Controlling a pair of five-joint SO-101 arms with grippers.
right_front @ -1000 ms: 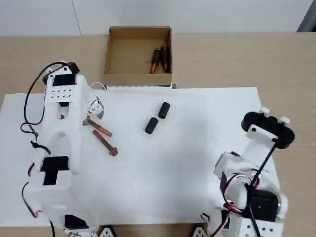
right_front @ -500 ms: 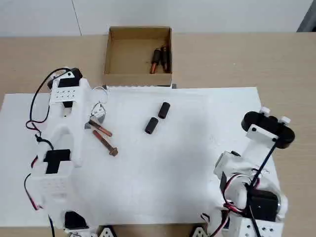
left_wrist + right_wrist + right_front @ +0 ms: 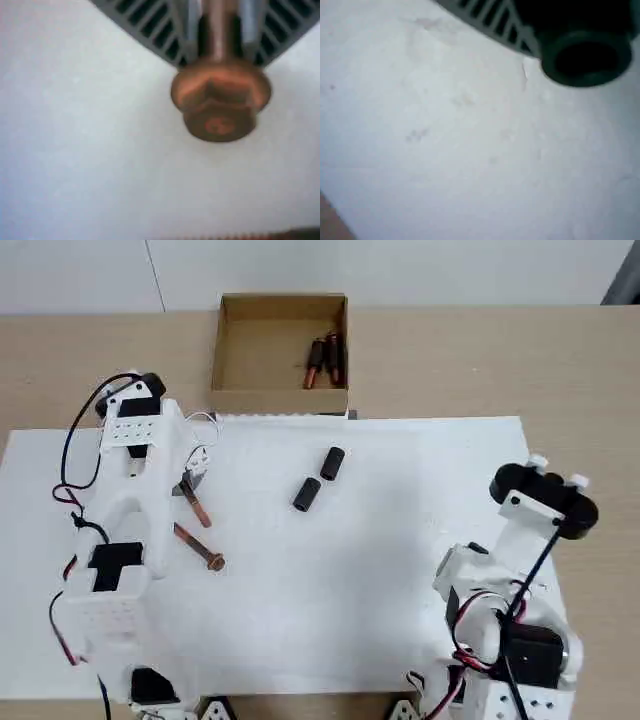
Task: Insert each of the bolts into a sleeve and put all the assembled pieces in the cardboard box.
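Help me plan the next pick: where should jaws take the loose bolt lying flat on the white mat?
Probably mid-shank, from above, jaws across its diagonal length: the loose bolt lies flat on the white mat, shank bare, its wider head at one end.

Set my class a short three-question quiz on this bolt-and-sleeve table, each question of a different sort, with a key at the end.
1. True or false: the jaws of the left arm are shut on a bolt.
2. How many black sleeves lie loose on the white mat?
3. The other bolt lies: A in the cardboard box; B on the mat beside the left arm; C inside a sleeve.
Key: 1 true; 2 two; 3 B.
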